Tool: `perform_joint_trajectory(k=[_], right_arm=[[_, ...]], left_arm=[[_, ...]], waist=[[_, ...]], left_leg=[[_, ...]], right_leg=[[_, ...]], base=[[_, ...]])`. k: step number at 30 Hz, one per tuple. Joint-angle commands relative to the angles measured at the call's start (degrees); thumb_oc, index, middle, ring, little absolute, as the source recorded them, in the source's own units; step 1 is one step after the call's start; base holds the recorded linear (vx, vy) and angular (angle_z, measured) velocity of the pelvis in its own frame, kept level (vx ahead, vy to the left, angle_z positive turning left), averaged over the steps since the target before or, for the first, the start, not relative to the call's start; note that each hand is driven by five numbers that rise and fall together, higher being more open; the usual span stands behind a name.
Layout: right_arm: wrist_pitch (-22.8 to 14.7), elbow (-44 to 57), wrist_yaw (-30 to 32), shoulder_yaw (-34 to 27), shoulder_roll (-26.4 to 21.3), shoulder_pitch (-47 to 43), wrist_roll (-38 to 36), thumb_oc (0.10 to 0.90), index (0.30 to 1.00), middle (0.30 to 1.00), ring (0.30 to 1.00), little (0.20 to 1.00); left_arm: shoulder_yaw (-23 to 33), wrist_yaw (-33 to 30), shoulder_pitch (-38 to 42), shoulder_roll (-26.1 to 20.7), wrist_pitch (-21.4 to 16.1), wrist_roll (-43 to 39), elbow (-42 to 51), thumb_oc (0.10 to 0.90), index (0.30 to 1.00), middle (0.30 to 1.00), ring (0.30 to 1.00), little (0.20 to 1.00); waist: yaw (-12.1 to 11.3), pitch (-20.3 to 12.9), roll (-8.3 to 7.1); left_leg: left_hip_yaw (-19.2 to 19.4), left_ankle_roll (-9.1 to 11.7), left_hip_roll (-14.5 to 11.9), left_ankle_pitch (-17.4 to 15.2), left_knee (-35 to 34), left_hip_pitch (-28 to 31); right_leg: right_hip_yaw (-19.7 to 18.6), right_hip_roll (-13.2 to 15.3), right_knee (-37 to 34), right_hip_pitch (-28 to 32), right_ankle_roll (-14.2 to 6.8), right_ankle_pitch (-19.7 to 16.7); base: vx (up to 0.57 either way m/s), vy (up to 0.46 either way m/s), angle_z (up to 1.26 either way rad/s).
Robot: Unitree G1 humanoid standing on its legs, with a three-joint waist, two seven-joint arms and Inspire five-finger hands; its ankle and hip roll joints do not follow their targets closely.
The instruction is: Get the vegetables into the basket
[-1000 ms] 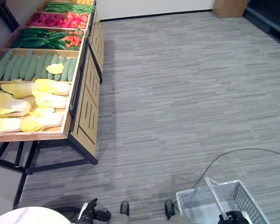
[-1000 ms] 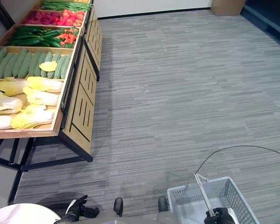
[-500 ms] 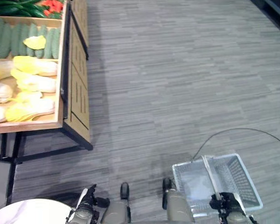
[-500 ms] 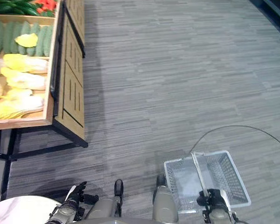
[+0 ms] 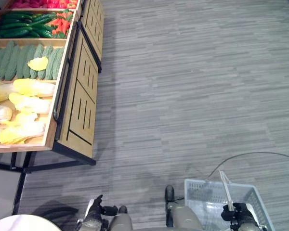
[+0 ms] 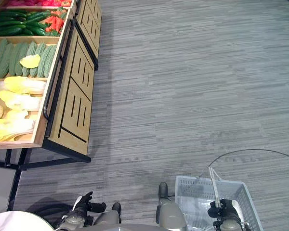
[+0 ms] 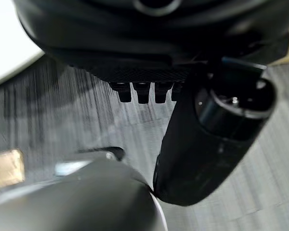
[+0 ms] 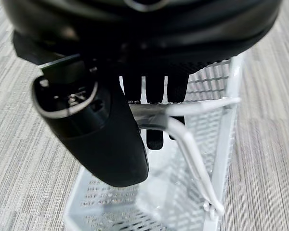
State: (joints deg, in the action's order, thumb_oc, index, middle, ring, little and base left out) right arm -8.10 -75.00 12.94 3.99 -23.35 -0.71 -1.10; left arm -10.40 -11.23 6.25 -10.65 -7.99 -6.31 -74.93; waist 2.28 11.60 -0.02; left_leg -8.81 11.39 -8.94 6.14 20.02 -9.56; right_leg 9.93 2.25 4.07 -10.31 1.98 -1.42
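A pale blue-grey plastic basket (image 5: 202,183) hangs low at my right side, just above the floor, and its mesh bottom (image 8: 115,197) shows bare. My right hand (image 5: 237,213) is shut on the basket's handle (image 8: 192,109), fingers curled over the bar. My left hand (image 5: 93,216) hangs at my lower left, open and holding nothing. The vegetables lie in a wooden stand at the far left: pale yellow cabbages (image 5: 30,88), light green gourds (image 5: 17,60), dark cucumbers (image 5: 24,24) and red peppers (image 5: 60,24).
The wooden stand (image 5: 79,103) rests on a black metal frame (image 5: 24,168), its slatted side facing the grey carpet (image 5: 192,86). A white round surface (image 5: 12,224) shows at the lower left corner.
The whole picture has shifted as the camera moved, so the stand and basket sit elsewhere in view. My right hand still holds the handle and the left hand still hangs open.
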Motion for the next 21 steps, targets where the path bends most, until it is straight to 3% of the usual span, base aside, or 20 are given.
perform_joint_trajectory(k=[1,4,5,7,8,9,14,15,17,18,21], right_arm=[[-2.0,0.1,2.1,-0.6,-4.4,1.9,-3.5,0.4,0.3,0.3,0.3,0.3],[-2.2,0.4,2.1,-0.9,-4.5,2.4,-4.0,0.4,0.3,0.3,0.3,0.3],[-2.1,1.2,2.4,-0.2,-4.5,2.7,-3.5,0.4,0.3,0.3,0.3,0.3],[-2.3,1.6,2.6,0.4,-4.3,3.3,-2.6,0.4,0.3,0.3,0.3,0.3],[-2.3,1.6,2.6,0.4,-4.3,3.4,-2.6,0.4,0.3,0.3,0.3,0.3],[-2.4,1.2,2.9,0.5,-4.2,3.6,-2.2,0.4,0.3,0.3,0.3,0.3],[-2.3,0.7,2.4,0.3,-3.1,4.8,-1.5,0.4,0.3,0.3,0.3,0.3],[-2.0,0.6,2.3,0.2,-2.7,4.7,-1.3,0.4,0.3,0.3,0.3,0.3],[-2.1,0.6,2.3,0.1,-2.7,4.7,-1.4,0.4,0.3,0.3,0.3,0.3],[-1.9,0.0,2.0,0.0,-2.5,4.6,-1.7,0.4,0.3,0.3,0.3,0.3],[-1.7,0.3,1.8,0.5,-1.7,3.7,-1.6,0.4,0.3,0.3,0.3,0.3]], left_arm=[[-1.7,0.4,-0.9,-0.8,-0.4,-1.1,3.7,0.9,1.0,1.0,1.0,1.0],[-2.3,-0.2,-0.4,-0.8,-0.4,-0.9,3.6,0.9,1.0,1.0,1.0,1.0],[-2.7,-0.4,-0.4,-0.7,-0.3,-0.6,3.9,0.9,1.0,1.0,1.0,1.0],[-2.7,-0.7,-0.6,-0.8,-0.3,0.0,3.6,0.9,1.0,1.0,1.0,1.0],[-2.7,-0.7,-0.6,-0.8,-0.3,0.0,3.6,0.9,1.0,1.0,1.0,1.0],[-2.5,-1.0,-1.2,-0.9,-0.2,0.4,3.3,0.9,1.0,1.0,1.0,1.0],[-1.6,-0.6,-2.2,-1.6,0.1,1.5,2.2,0.9,1.0,1.0,1.0,1.0],[-2.0,-0.3,-2.1,-2.0,0.0,2.5,2.1,0.9,1.0,1.0,1.0,1.0],[-2.1,-0.2,-2.1,-2.3,0.0,2.6,2.1,0.9,1.0,1.0,1.0,1.0],[-2.6,0.0,-2.1,-2.8,-0.4,3.1,2.6,0.9,1.0,1.0,1.0,1.0],[-2.8,-0.2,-1.3,-3.5,-0.4,3.0,3.5,0.9,1.0,1.0,1.0,1.0]], waist=[[0.3,2.2,-0.97],[-0.3,2.3,-1.07],[-1.1,2.1,-0.49],[-2.3,1.9,0.11],[-2.3,2.1,-0.02],[-3.8,1.8,0.36],[-4.5,-0.2,-0.17],[-4.6,-0.9,-1.19],[-4.6,-1.1,-1.64],[-4.7,-1.5,-2.68],[-4.8,-1.5,-4.2]], left_leg=[[7.1,-5.3,1.7,2.6,5.7,0.9],[10.8,-6.1,2.5,-0.4,-0.8,-5.8],[12.1,-6.2,2.1,0.2,-7.9,-8.1],[12.0,-5.8,1.4,3.9,-13.9,-9.0],[12.1,-5.8,1.5,4.0,-14.2,-8.6],[10.8,-5.4,1.1,6.6,-19.1,-10.0],[12.3,-5.6,1.3,7.3,-20.5,-7.8],[13.1,-6.8,2.6,5.9,-19.7,-7.4],[13.7,-7.2,3.1,5.3,-19.3,-7.4],[14.6,-8.4,4.4,3.6,-18.3,-7.4],[15.2,-9.4,6.0,0.8,-15.7,-8.4]], right_leg=[[-3.8,3.1,4.4,-0.9,-4.5,0.1],[-3.3,3.4,3.1,1.7,-5.1,1.3],[-3.5,2.8,3.1,3.0,-5.4,2.9],[-4.0,1.7,3.2,5.6,-5.6,4.6],[-4.0,1.8,3.2,5.8,-5.6,4.7],[-5.2,1.3,3.1,8.8,-6.0,6.3],[-6.3,2.3,2.7,12.2,-7.2,7.6],[-7.0,4.1,3.0,12.5,-8.5,6.8],[-7.3,4.7,3.2,12.2,-9.0,6.1],[-7.9,6.3,3.6,11.5,-10.1,3.4],[-8.5,8.5,3.6,10.8,-11.5,-1.2]], base=[[0.18,-0.152,0.4],[0.25,-0.055,0.55],[0.35,0.059,0.46],[0.32,0.061,-0.06],[0.41,0.088,-0.45],[0.41,0.105,-0.41],[0.36,0.161,-0.44],[0.26,0.221,-0.27],[0.22,0.211,-0.22],[0.17,0.205,-0.22],[0.16,0.187,-0.13]])
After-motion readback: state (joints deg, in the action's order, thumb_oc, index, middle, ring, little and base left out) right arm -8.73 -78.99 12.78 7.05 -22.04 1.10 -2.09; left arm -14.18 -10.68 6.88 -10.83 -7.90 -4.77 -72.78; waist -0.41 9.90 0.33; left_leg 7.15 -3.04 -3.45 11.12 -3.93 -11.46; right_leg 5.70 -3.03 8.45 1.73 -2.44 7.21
